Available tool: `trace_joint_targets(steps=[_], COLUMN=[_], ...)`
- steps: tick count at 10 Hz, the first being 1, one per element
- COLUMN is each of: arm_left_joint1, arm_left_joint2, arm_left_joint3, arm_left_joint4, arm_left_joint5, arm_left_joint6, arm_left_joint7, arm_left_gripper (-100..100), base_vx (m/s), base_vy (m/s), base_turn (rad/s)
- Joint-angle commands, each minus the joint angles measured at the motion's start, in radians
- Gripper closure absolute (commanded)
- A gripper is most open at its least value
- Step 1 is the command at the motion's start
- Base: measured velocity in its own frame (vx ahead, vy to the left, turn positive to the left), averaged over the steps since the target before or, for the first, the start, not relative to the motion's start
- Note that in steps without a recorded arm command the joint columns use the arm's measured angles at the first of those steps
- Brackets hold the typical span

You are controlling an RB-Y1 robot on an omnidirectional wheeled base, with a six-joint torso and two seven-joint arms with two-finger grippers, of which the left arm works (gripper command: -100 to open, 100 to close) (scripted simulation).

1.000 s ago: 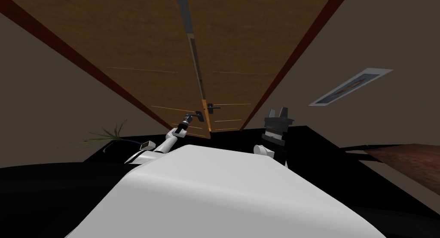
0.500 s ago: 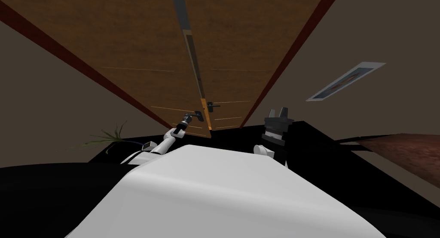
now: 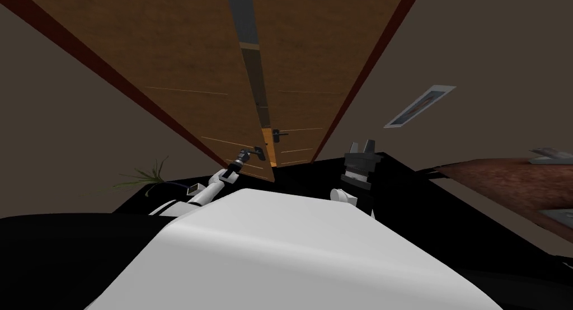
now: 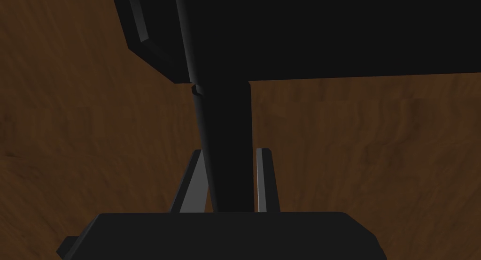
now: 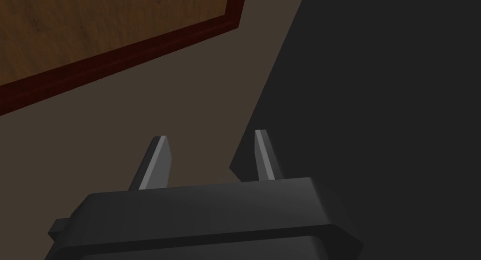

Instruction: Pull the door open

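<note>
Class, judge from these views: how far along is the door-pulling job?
Done: left gripper shut on the handle. In hand: the door stands just ajar, a narrow gap showing. Left: swing it wide. Right gripper hangs open, idle.

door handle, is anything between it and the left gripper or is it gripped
Nothing visible stands between them. The left gripper is shut on the dark handle, a finger pressing each side, in front of the brown door.

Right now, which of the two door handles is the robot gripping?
The left door's handle, clamped in the left gripper; the other handle stands free.
</note>
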Motion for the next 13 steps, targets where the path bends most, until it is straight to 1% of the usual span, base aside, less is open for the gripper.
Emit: trace_joint_targets(steps=[1,2,3,4,5,6,7,8,9,10,12,13], arm_left_joint1=[0.026,0.033,0.028,0.045,0.052,0.056,0.065,0.069,0.078,0.082,0.097,0.079], arm_left_joint2=[0.013,0.020,0.023,0.038,0.047,0.052,0.063,0.068,0.079,0.084,0.102,0.101], arm_left_joint3=[-0.025,-0.033,-0.017,-0.029,-0.035,-0.039,-0.046,-0.049,-0.057,-0.060,-0.072,-0.062], arm_left_joint4=[-0.028,-0.033,-0.021,-0.021,-0.020,-0.020,-0.019,-0.018,-0.018,-0.017,-0.016,0.005], arm_left_joint5=[-0.005,-0.007,-0.002,-0.005,-0.007,-0.008,-0.009,-0.010,-0.012,-0.012,-0.015,-0.012], arm_left_joint6=[-0.027,-0.036,-0.024,-0.053,-0.072,-0.082,-0.103,-0.114,-0.136,-0.146,-0.182,-0.172], arm_left_joint7=[0.020,0.028,0.022,0.036,0.044,0.049,0.058,0.063,0.073,0.077,0.093,0.089], arm_left_gripper=[100,100,100,100,100,100,100,100,100,100,100,100], base_vx=[-0.173,-0.172,-0.079,-0.139,-0.218,-0.186,-0.181,-0.141,-0.161,-0.141,-0.175,-0.079], base_vy=[0.053,0.093,0.055,0.047,0.059,0.069,0.106,0.118,0.105,0.097,0.095,0.059], base_turn=[-0.066,-0.066,0.000,-0.133,-0.186,-0.095,-0.120,-0.101,-0.133,-0.109,-0.105,-0.019])
